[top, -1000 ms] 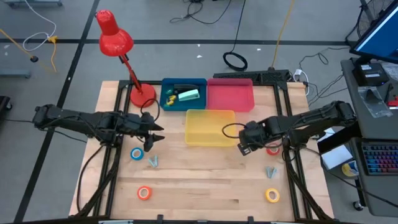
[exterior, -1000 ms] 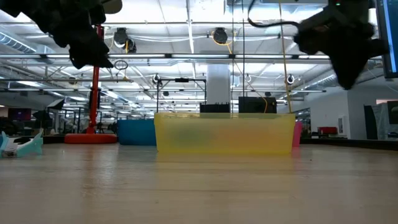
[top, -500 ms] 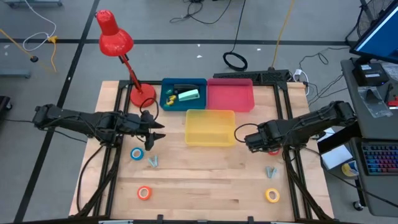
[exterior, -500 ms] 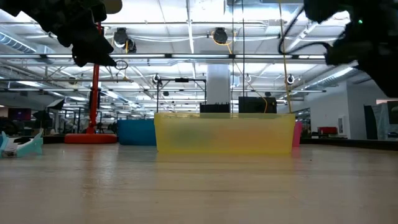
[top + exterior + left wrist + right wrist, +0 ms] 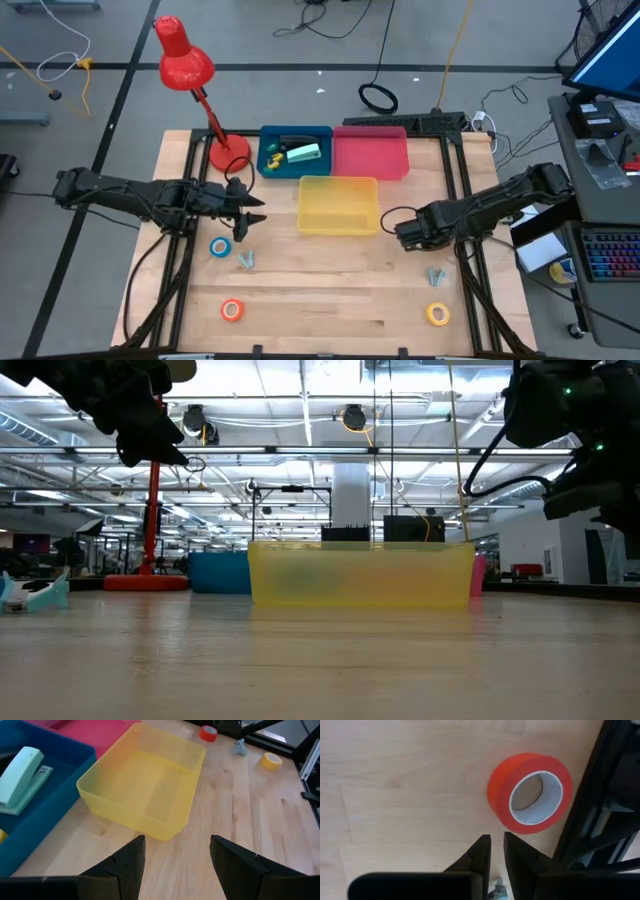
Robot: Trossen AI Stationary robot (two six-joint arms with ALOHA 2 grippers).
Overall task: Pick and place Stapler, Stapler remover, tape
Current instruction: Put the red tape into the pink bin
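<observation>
- My right end effector (image 5: 408,234) hangs over the desk (image 5: 330,300), to the right of the yellow bin (image 5: 338,205), with its fingers (image 5: 479,854) almost pressed together and gripping nothing.
- The red tape roll (image 5: 530,793) lies flat on the wood just beyond those fingertips, apart from them, close to the dark frame rail at the desk's right side.
- My left end effector (image 5: 245,222) hovers over the left part of the desk, fingers (image 5: 125,865) spread wide and empty, facing the yellow bin.
- The blue tape roll (image 5: 220,247) lies just in front of my left end effector, with a small grey claw piece (image 5: 247,260) beside it.
- The orange tape roll (image 5: 232,310) sits near the front left edge; the yellow tape roll (image 5: 438,314) sits near the front right, with another grey claw piece (image 5: 434,275) behind it.
- The pale green stapler (image 5: 20,777) lies inside the blue bin (image 5: 270,160), next to the pink bin (image 5: 370,155).
- A red desk lamp (image 5: 190,80) stands at the back left corner.
</observation>
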